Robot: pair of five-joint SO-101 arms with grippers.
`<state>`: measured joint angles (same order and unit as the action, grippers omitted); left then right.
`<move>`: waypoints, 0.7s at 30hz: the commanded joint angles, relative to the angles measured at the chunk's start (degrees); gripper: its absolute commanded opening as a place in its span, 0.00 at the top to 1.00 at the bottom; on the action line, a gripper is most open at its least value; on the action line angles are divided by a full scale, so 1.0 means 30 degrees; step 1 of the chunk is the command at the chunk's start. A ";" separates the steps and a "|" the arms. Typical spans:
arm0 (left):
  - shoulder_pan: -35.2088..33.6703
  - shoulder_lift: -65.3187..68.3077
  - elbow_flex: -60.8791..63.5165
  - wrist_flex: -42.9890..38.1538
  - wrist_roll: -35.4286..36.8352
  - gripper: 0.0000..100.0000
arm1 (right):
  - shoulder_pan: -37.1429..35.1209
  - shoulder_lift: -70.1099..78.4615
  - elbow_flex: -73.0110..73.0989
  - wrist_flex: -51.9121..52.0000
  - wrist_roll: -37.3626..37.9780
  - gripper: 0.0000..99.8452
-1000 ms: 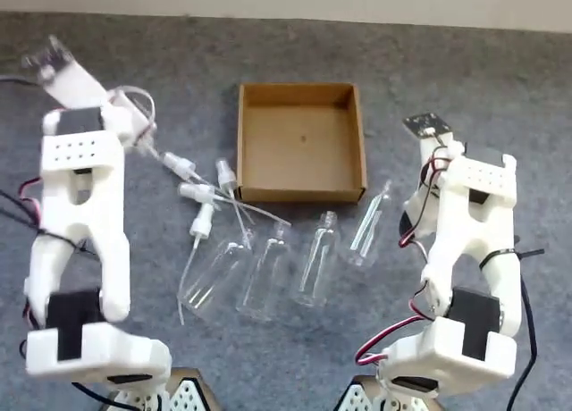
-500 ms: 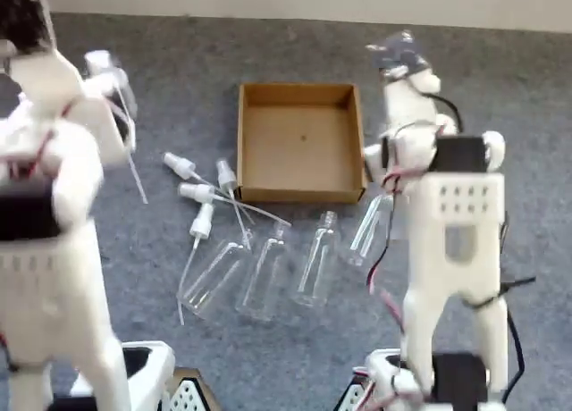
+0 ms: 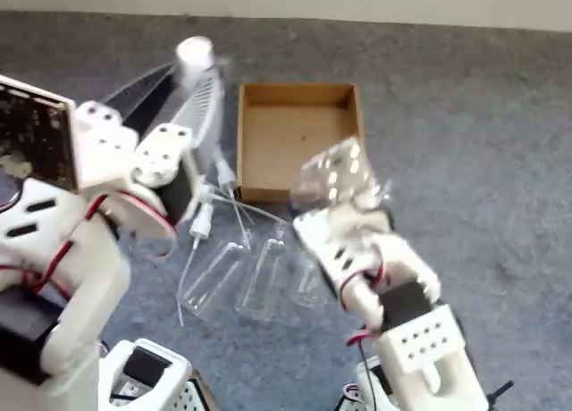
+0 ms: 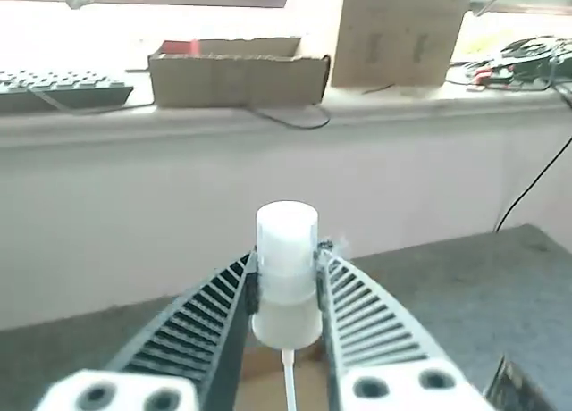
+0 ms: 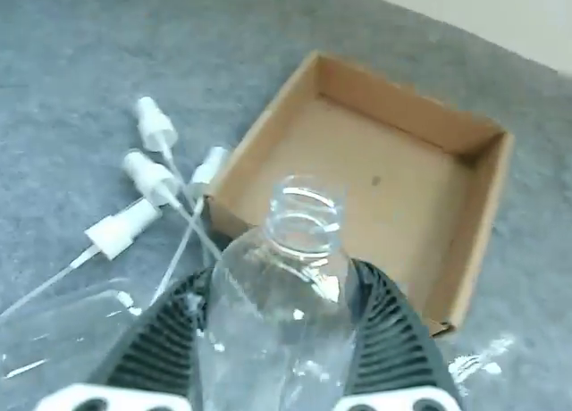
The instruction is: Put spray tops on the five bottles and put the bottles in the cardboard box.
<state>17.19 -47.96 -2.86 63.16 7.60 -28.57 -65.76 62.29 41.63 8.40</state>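
Clamping a white spray top [image 4: 286, 250] by its collar, the left gripper [image 4: 286, 281] has both ribbed jaws closed against it. The cap points up past the fingertips, and the thin dip tube [image 4: 289, 384] hangs down between them. In the high view the same gripper [image 3: 198, 70] is held above the carpet, just beside the wall of the cardboard box [image 3: 299, 138] on the left arm's side, with the top [image 3: 194, 52] at its tip. Behind the top in the left wrist view stands a white wall [image 4: 134, 205].

The right gripper [image 5: 284, 290] is closed on a clear bottle [image 5: 299, 241], its jaws pressing the shoulders from both sides. The open neck (threads visible) points toward the box [image 5: 384, 174]. From above, this gripper [image 3: 344, 174] sits over the front wall of the box, near the corner on the right arm's side.

4 loose spray tops [image 5: 147, 176] lie on the grey carpet [image 3: 465, 116] just beside the box's other front corner, some of their tubes crossing. From above, 2 of them [image 3: 204, 216] show past the left arm. In front of the box, 2 bottles [image 3: 214, 272] lie side by side on the carpet with their necks toward the box. A 3rd [image 3: 308, 281] lies beside them, partly behind the right arm.
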 commanded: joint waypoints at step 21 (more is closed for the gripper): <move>0.5084 0.2652 0.0484 -0.3253 -0.0088 0.99 | -0.1011 -1.1707 0.7429 -0.2007 -0.0410 1.00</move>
<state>29.41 -40.04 -2.68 53.58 7.60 -31.21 -99.87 85.32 37.41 7.60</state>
